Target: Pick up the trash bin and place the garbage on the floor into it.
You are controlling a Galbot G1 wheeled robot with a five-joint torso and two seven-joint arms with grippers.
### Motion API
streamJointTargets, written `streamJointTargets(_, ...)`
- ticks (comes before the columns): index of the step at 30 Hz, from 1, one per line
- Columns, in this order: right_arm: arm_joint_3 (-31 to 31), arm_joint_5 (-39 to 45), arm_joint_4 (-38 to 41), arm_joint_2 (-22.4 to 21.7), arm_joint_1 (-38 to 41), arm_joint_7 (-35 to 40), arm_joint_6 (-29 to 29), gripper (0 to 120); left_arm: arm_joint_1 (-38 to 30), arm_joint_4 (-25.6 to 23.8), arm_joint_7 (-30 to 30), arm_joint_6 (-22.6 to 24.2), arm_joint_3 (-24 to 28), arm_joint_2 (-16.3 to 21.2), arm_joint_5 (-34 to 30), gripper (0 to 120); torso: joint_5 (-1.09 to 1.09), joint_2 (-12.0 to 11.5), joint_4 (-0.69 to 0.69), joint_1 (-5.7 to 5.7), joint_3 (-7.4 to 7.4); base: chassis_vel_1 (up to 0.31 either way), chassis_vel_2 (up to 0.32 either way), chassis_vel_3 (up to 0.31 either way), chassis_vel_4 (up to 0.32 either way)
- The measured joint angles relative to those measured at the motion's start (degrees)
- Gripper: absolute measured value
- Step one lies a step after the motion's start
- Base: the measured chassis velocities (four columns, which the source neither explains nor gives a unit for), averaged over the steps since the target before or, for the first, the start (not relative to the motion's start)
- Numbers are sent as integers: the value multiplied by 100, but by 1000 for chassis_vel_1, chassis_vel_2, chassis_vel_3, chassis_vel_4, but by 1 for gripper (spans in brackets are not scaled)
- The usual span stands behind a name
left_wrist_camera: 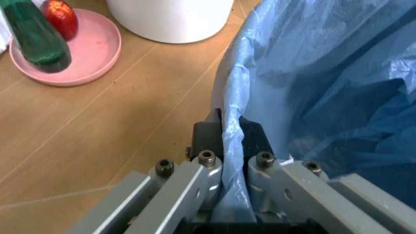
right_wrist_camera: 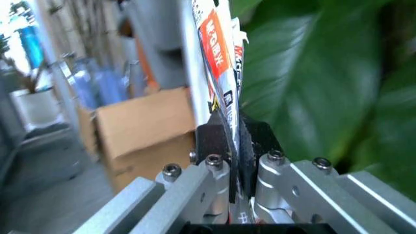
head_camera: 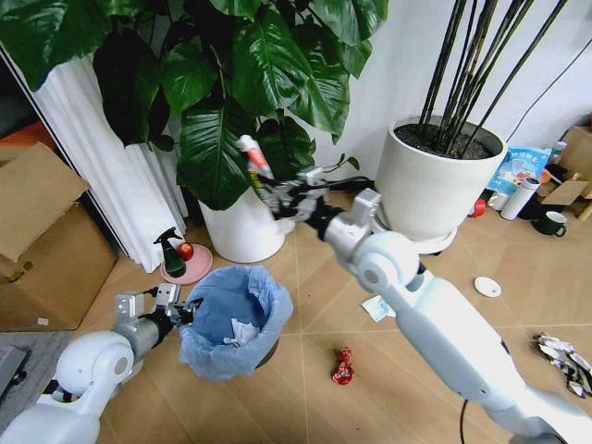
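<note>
The trash bin [head_camera: 236, 319], a small dark bin lined with a crinkly light-blue bag, sits low at the left with a white tissue inside it. My left gripper [head_camera: 185, 312] is shut on its rim; the left wrist view has the blue bag [left_wrist_camera: 231, 146] pinched between the pads. My right gripper [head_camera: 277, 196] is raised in front of the plant leaves, shut on flat white and red plastic wrappers, seen close up as printed packaging [right_wrist_camera: 221, 63]. On the floor [head_camera: 305, 407] lie a red crushed wrapper [head_camera: 343, 366], a white disc [head_camera: 487, 287] and printed wrappers [head_camera: 564, 356].
Two large white plant pots [head_camera: 242, 227] [head_camera: 442, 180] stand behind. A pink plate [head_camera: 190, 264] with a green spray bottle and a red fruit lies left of the bin. Cardboard boxes [head_camera: 42, 240] sit far left. Cups and a bottle [head_camera: 520, 199] stand far right.
</note>
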Motion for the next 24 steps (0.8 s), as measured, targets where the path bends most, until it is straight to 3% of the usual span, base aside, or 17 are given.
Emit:
streamJointTargets(16,-857,-521,-192,-33,-394,-87,37,1,-121,-35,67,14,25,28,-138,0,1,0,-2,0,0,0,0,0,0)
streamJointTargets(24,-956,-727,-242,-55,-551,-87,49,25,-128,-47,73,17,3,66,-149,0,1,0,-2,0,0,0,0,0,0)
